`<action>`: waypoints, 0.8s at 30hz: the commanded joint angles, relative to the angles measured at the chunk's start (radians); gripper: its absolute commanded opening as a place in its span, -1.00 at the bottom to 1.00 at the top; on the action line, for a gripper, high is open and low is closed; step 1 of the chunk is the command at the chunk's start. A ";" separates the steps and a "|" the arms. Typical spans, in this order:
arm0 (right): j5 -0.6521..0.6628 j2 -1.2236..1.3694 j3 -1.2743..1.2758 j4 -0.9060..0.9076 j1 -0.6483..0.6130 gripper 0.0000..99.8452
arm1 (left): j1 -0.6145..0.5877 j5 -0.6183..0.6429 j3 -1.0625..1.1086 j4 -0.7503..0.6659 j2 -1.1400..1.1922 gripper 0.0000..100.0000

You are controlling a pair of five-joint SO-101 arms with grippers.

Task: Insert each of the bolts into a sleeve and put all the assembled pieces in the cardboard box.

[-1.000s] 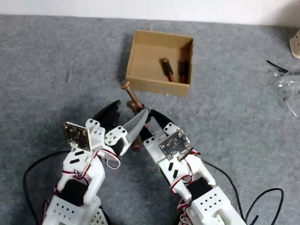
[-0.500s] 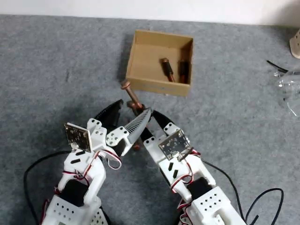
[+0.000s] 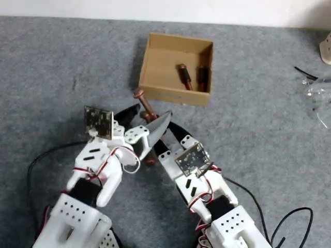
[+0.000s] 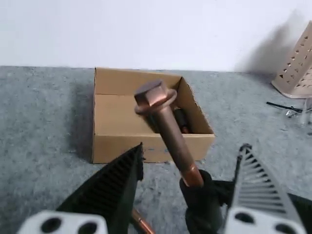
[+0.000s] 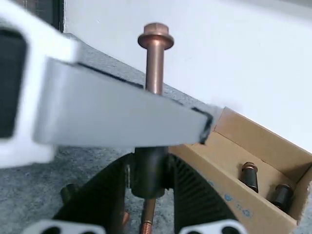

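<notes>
A copper bolt (image 3: 143,103) stands tilted with its shaft down in a black sleeve (image 5: 148,176). My right gripper (image 5: 148,170) is shut on that sleeve, just in front of the cardboard box (image 3: 174,96). My left gripper (image 4: 192,146) is open, with one finger on each side of the bolt's shaft (image 4: 173,139), not touching it. In the right wrist view its pale finger (image 5: 122,117) crosses in front of the bolt (image 5: 155,58). Two assembled pieces (image 3: 184,76) (image 3: 202,76) lie inside the box.
Another copper bolt (image 3: 150,161) lies on the grey mat under the grippers. Clear plastic parts and a black cable (image 3: 314,88) lie at the far right, beside a white perforated object (image 4: 297,63). A white wall runs behind the box.
My left arm has swung forward toward the box, so its open fingers now straddle the bolt's shaft. The right arm, the sleeve and the bolt have stayed put.
</notes>
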 commanded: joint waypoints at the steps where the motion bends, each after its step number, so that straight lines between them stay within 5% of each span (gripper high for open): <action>1: 0.008 -0.022 0.108 -0.007 0.015 -0.99 | -0.025 0.014 -0.065 -0.109 0.087 -0.43; 24: 0.008 -0.022 0.108 -0.007 0.015 -0.99 | 0.058 0.006 -0.122 -0.187 0.166 -0.43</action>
